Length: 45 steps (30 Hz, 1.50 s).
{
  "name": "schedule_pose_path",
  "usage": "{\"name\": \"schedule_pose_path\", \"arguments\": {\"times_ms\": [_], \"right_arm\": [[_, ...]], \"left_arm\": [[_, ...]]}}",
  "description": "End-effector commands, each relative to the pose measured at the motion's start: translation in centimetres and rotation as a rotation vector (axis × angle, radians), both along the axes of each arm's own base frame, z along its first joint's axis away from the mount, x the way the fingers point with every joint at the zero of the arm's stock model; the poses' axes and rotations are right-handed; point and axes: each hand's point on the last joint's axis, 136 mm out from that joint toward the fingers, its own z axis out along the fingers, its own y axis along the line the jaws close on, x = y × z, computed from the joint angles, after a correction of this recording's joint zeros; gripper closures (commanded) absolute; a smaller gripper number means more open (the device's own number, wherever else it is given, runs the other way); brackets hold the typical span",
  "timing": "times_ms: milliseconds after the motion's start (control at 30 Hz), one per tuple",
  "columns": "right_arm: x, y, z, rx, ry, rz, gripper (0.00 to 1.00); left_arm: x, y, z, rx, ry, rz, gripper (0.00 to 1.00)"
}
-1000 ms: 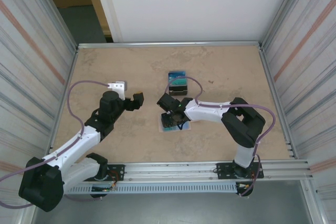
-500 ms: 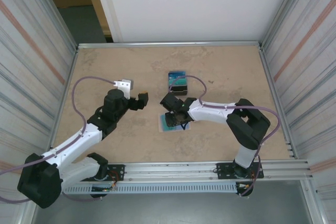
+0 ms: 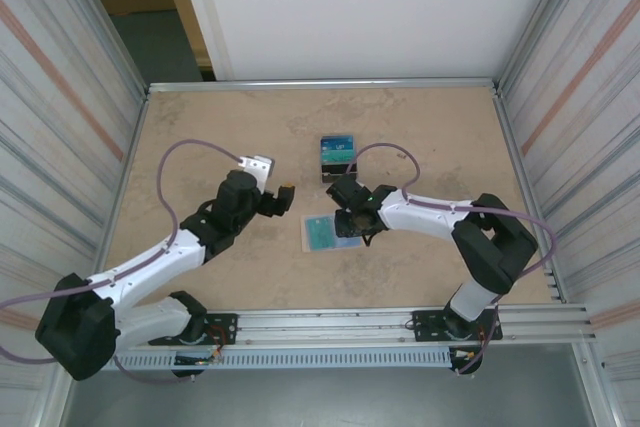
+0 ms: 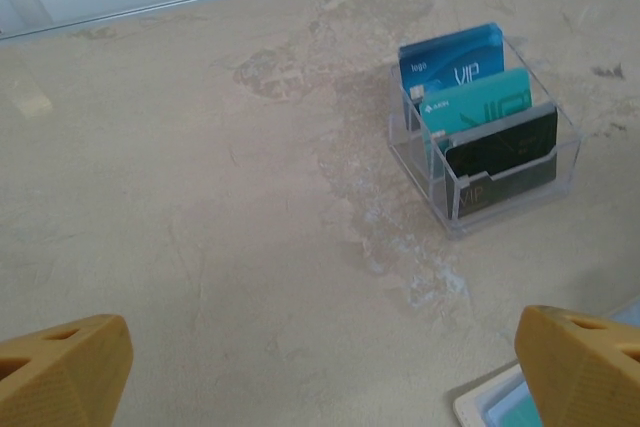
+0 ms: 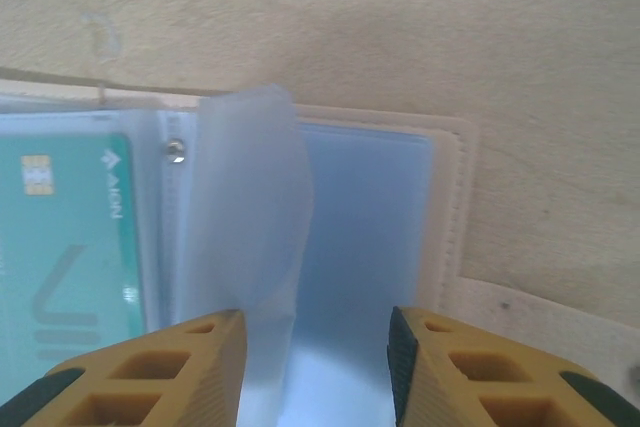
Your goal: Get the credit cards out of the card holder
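The card holder point(image 3: 328, 234), a white booklet of clear sleeves, lies open on the table. A teal credit card point(image 5: 65, 247) sits in its left sleeve. One clear sleeve page point(image 5: 245, 197) stands up beside the left finger of my right gripper point(image 5: 315, 322). That gripper point(image 3: 352, 219) hovers low over the holder's right half, jaws apart with nothing between them. My left gripper point(image 3: 281, 197) is wide open left of the holder, over bare table point(image 4: 320, 377). The holder's corner point(image 4: 500, 402) shows by its right finger.
A clear plastic box point(image 3: 338, 158) stands behind the holder with a blue card point(image 4: 455, 57), a teal card point(image 4: 475, 102) and a dark card point(image 4: 500, 152) upright in it. Striped curtains close in the table on the left and right.
My left arm has swung right and forward, towards the holder. My right gripper has shifted right across the holder, uncovering its teal page, and its jaws have widened.
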Motion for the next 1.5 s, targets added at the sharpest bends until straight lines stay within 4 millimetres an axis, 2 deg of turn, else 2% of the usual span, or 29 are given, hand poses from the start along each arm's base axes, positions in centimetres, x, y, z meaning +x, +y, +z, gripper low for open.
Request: {"name": "schedule_pose_path", "arguments": {"times_ms": [0, 267, 367, 567, 667, 800, 933, 1133, 1267, 1467], "right_arm": [[0.0, -1.0, 0.8, 0.035, 0.003, -0.061, 0.59], [0.2, -3.2, 2.8, 0.102, -0.033, -0.138, 0.59], [0.3, -3.4, 3.9, 0.146, -0.047, -0.146, 0.59], [0.2, -1.1, 6.3, 0.307, -0.059, -0.076, 0.61], [0.0, 0.4, 6.5, 0.387, -0.028, -0.037, 0.64], [0.0, 2.2, 5.7, 0.456, 0.027, -0.001, 0.74], [-0.1, 3.4, 4.4, 0.480, 0.084, 0.023, 0.76], [-0.1, 4.3, 2.3, 0.483, 0.143, 0.025, 0.80], [-0.3, 4.6, 1.3, 0.480, 0.171, 0.019, 0.80], [-0.9, 5.1, 0.0, 0.459, 0.204, 0.021, 0.81]], "left_arm": [[0.1, -0.5, 0.3, 0.076, -0.017, 0.002, 0.01], [-1.0, -2.1, -1.7, 0.184, 0.018, -0.036, 0.01], [-1.5, -2.3, -2.7, 0.208, 0.042, -0.046, 0.01], [-2.7, -2.9, -5.4, 0.190, 0.128, -0.068, 0.01], [-3.1, -3.1, -6.7, 0.197, 0.159, -0.070, 0.01], [-3.3, -3.5, -8.0, 0.232, 0.181, -0.076, 0.02], [-3.3, -3.6, -9.1, 0.251, 0.198, -0.070, 0.03], [-3.2, -3.5, -10.2, 0.257, 0.233, -0.049, 0.07], [-3.5, -3.2, -10.7, 0.248, 0.257, -0.029, 0.11], [-4.0, -2.7, -11.6, 0.267, 0.294, -0.016, 0.11]]}}
